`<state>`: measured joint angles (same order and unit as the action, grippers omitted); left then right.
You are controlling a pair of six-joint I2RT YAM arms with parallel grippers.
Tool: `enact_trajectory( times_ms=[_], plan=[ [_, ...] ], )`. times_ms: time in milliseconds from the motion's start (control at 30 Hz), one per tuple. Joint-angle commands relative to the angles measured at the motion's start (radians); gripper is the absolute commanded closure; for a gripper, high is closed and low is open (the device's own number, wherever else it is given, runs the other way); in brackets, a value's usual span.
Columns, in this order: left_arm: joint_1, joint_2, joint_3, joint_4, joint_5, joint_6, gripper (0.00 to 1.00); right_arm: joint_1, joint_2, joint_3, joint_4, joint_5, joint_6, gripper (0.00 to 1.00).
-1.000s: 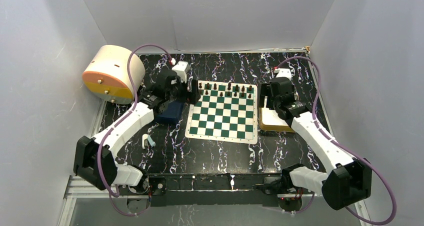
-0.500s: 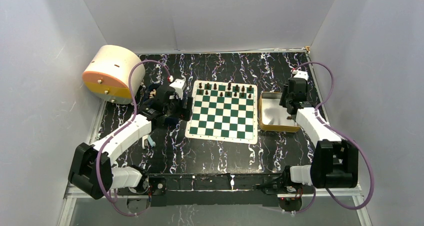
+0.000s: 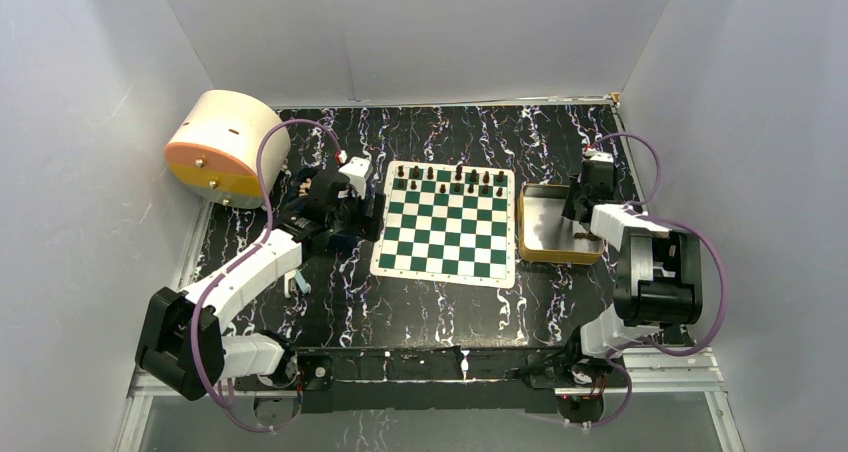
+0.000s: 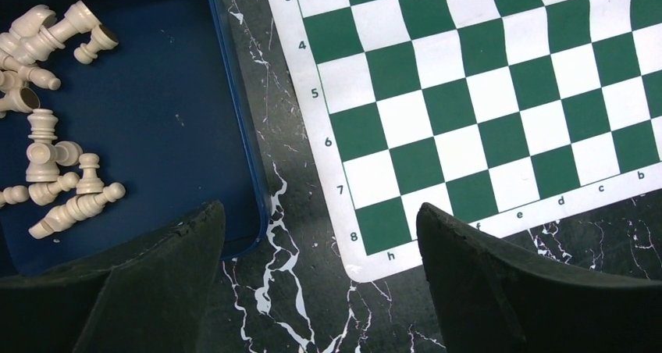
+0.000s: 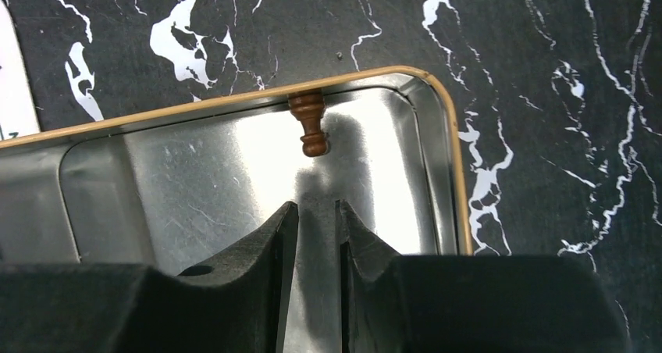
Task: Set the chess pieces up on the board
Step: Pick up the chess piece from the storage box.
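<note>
We see tiny dark pieces [image 3: 458, 175], each smaller than a square, standing in two rows along the far edge of one green-and-white board [image 3: 447, 234]; they are too small for us to count surely. Two more brown pieces lie in one gold tin [image 5: 195, 181], one touching its far rim. The right claw [image 5: 314, 212], over the tin, is nearly pressed together on nothing. The left claw [image 4: 318, 216] is spread wide, between the board and one blue tray [image 4: 172, 119] holding about a dozen cream pieces [image 4: 76, 205].
</note>
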<state>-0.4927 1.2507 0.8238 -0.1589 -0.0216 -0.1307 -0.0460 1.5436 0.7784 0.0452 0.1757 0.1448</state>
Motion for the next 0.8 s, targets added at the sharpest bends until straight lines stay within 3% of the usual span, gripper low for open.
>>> enact_trajectory(
  times_ms=[0,533,767],
  plan=[
    [0.0,-0.038,-0.008,0.008,0.007,0.016,0.12,-0.004,0.034,0.041,0.083,-0.024,-0.027,0.67],
    [0.0,-0.031,-0.002,0.003,-0.016,0.017,0.16,-0.005,0.118,0.065,0.128,-0.003,-0.04,0.67],
    [0.0,-0.024,-0.006,-0.005,-0.06,-0.002,0.23,-0.005,0.128,0.07,0.132,0.021,-0.037,0.61]
  ],
)
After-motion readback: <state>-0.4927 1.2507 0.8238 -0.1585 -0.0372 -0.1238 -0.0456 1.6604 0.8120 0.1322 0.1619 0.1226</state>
